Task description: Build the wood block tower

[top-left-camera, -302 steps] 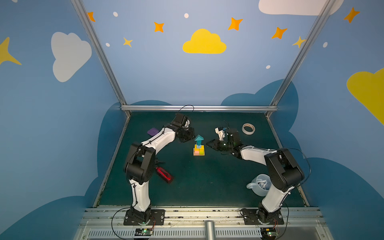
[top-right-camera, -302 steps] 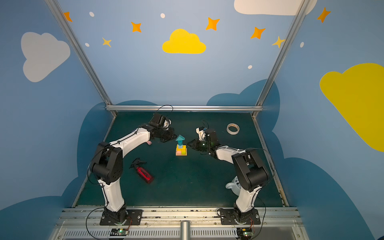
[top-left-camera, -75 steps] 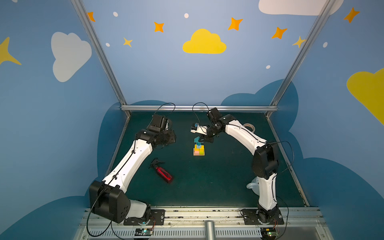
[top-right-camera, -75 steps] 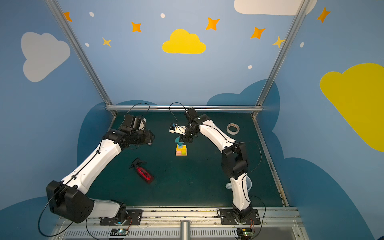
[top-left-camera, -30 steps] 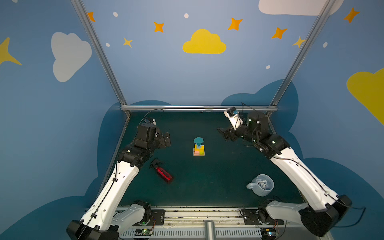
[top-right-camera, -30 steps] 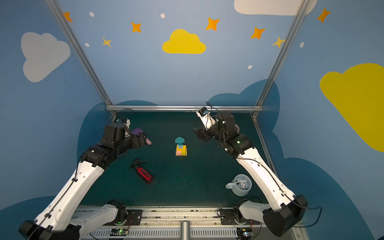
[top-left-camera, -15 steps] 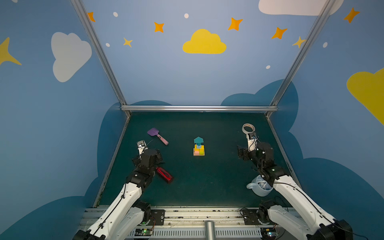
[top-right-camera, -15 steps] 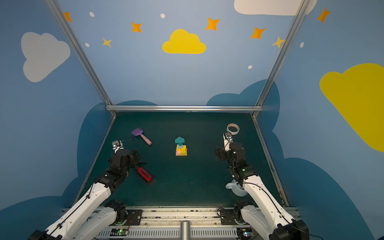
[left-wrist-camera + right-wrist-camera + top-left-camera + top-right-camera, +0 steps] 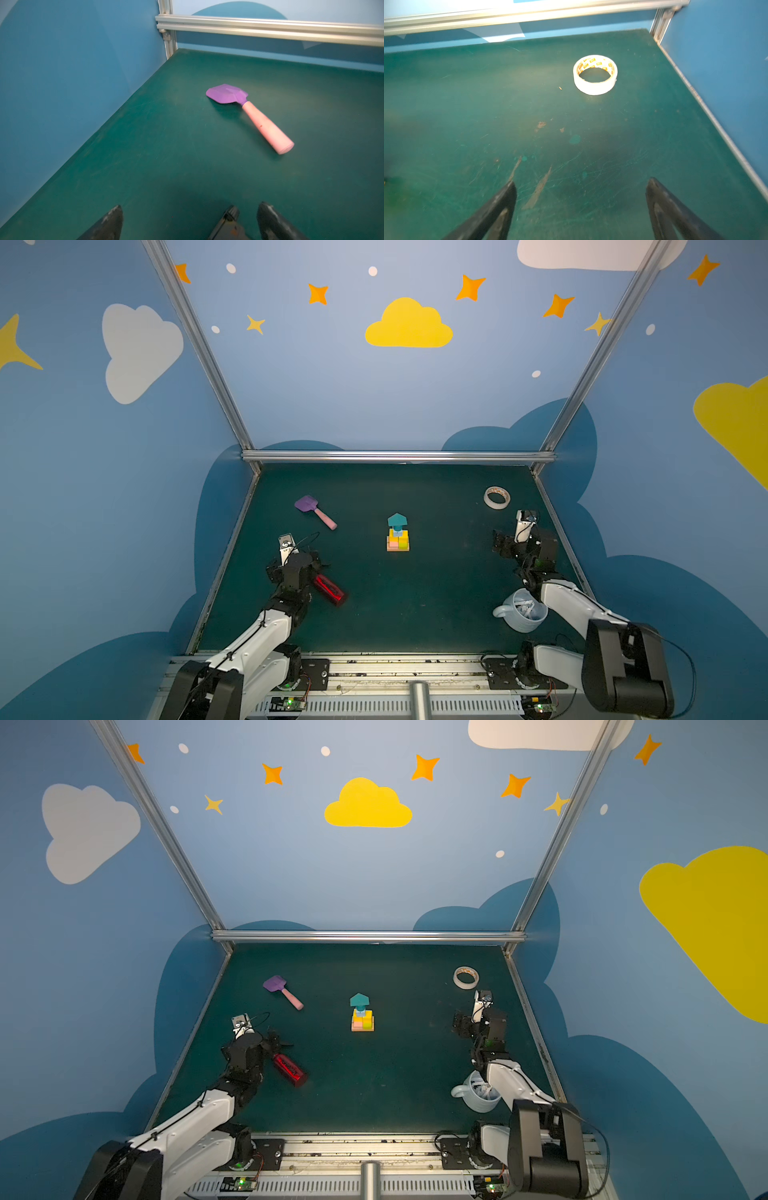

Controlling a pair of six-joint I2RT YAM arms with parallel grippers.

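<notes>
Standing mid-way across the surface [image 9: 419,614], the tower [image 9: 397,536] looks complete but top-heavy, a teal house-shape [image 9: 397,520] on a slim cylinder [image 9: 398,529]; left claw [image 9: 190,206] and right claw [image 9: 581,181] gape empty at the left and right edges, well apart from it; a careless sweep, or the red bottle [image 9: 328,590] rolling, could topple it.

the tower [image 9: 398,537] stands near the middle of the table [image 9: 415,614]. the spatula [image 9: 314,512] lies behind it to the left, and the roll of tape [image 9: 497,497] lies far back on the right. the bottle [image 9: 328,590] lies front left, just beside the left claw [image 9: 190,207]. the mug [image 9: 521,610] stands front right, nearer the front edge than the right claw [image 9: 581,181].
</notes>
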